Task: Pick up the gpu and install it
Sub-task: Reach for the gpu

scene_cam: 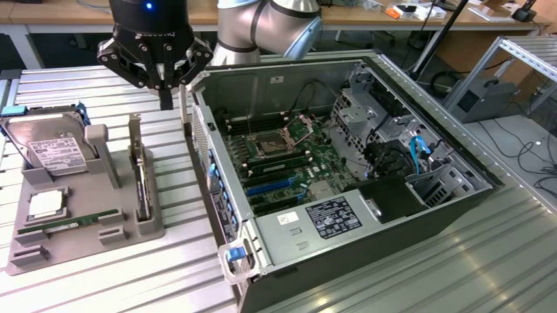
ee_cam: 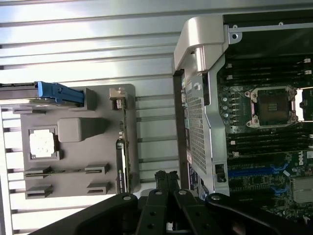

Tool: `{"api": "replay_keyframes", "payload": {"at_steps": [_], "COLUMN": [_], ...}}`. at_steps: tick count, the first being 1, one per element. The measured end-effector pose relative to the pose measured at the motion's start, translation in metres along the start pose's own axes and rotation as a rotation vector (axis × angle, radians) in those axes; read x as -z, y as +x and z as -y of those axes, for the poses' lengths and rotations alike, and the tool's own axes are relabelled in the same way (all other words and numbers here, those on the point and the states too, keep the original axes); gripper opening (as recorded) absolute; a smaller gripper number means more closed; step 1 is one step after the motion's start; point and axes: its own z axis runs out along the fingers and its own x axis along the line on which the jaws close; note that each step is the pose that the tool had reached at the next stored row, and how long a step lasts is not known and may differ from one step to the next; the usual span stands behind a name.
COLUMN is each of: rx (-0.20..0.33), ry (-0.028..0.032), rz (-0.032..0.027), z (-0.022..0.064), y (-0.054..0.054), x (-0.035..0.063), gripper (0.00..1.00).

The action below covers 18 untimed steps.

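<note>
1. Black metal pincer (scene_cam: 165, 98) is hanging clenched, its two fingers pressed flat together with nothing between them. Through the wrist camera I am seeing its jointed linkage bars and the closed tips over the bare strip between the holder and the case.
2. Beside that strip, the gpu (scene_cam: 139, 179) is standing on edge in a slot of the grey moulded holder (scene_cam: 87, 251), untouched. Its narrow silver bracket (scene_cam: 135, 130) is rising at the end nearer the pincer. The wrist view is giving me the card edge-on, as a thin dark line.
3. I am also watching a boxy silver hard drive (scene_cam: 52, 147) leaning upright in the same holder, a square silvery processor (scene_cam: 45, 203) lying flat, and a slim green RAM stick (scene_cam: 65, 225) resting in its groove.
4. On the exterior view's right, an open steel computer case (scene_cam: 461, 195) is lying on its side. That view is giving me the green motherboard (scene_cam: 304, 156), its square socket (scene_cam: 278, 140), blue slots (scene_cam: 270, 189) and blue cables (scene_cam: 418, 147). The wrist view is giving me the perforated rear panel (ee_cam: 195, 132).
5. White labels are showing on the drive and inside the case, but I am finding their print too small to read.
6. Everything is sitting on a ribbed aluminium table (scene_cam: 418, 274).
</note>
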Motion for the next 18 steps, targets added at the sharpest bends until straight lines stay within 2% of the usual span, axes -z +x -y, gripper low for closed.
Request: {"api": "replay_keyframes", "payload": {"at_steps": [14,18], "rx": [0.0,0.0], "ry": [0.0,0.0], "rz": [-0.0001,-0.0001], "z": [0.0013,0.0014], "y": [0.018,0.019], "x": [0.0005,0.0005], "gripper": [0.11,0.11]}}
